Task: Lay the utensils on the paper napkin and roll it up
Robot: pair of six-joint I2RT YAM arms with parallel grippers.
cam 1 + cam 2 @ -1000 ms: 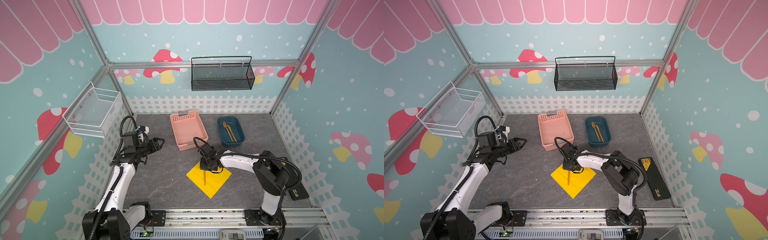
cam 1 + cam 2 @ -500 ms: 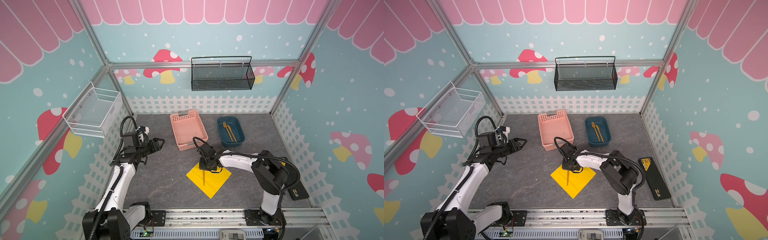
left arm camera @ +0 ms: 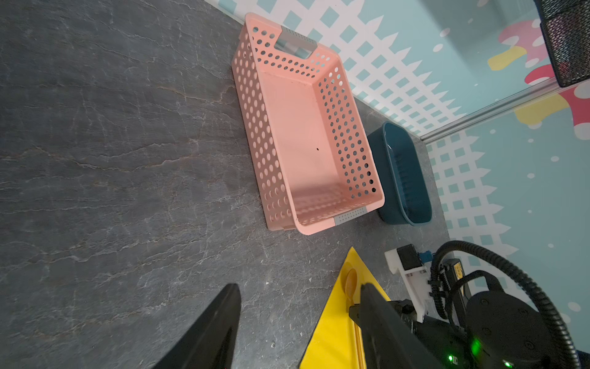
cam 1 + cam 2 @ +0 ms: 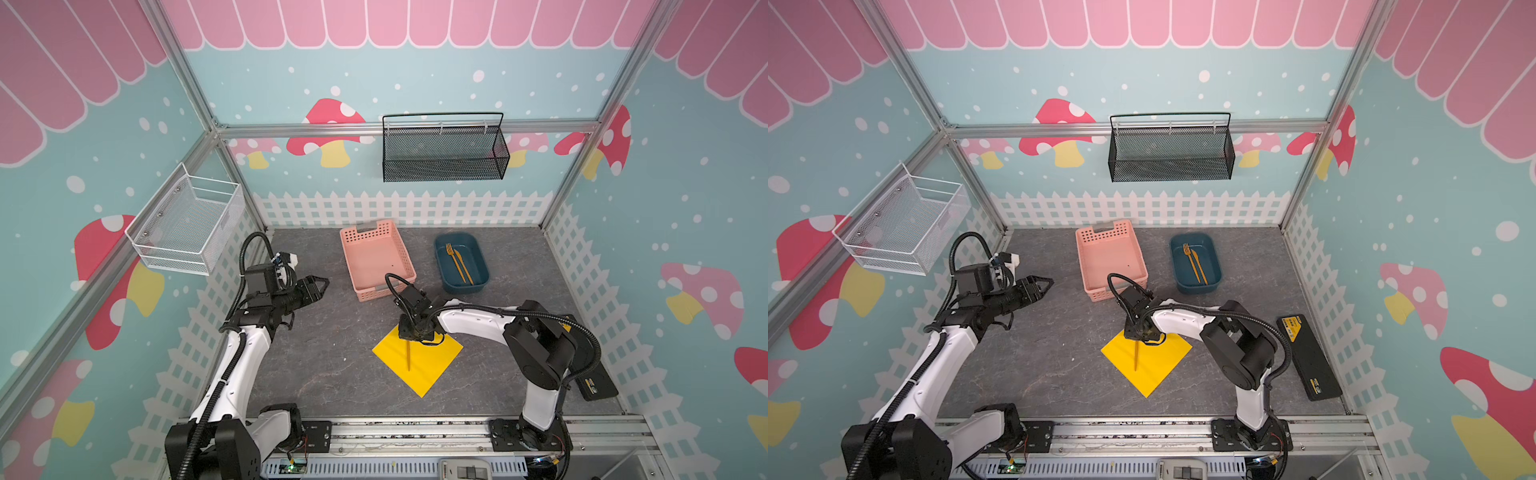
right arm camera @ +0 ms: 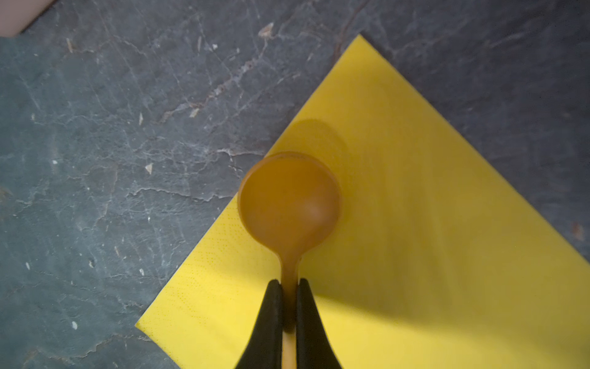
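The yellow paper napkin (image 4: 432,365) lies flat on the grey table in front of the right arm. My right gripper (image 5: 290,282) is shut on the neck of the orange-tan spoon (image 5: 289,201). The spoon's round bowl hovers just over the napkin's edge and throws a shadow on it. In both top views the spoon's handle (image 4: 408,357) (image 4: 1136,358) runs toward the napkin's middle. The fork (image 4: 450,254) and the knife (image 4: 462,269) lie in the blue tub (image 4: 483,266). My left gripper (image 4: 321,284) hangs open and empty over the table's left side, away from the napkin (image 3: 332,335).
An empty pink perforated basket (image 4: 348,254) stands behind the napkin, beside the blue tub. A black mesh basket (image 4: 444,158) hangs on the back wall and a white wire basket (image 4: 187,224) on the left wall. A flat black box (image 4: 1308,361) lies at the right edge.
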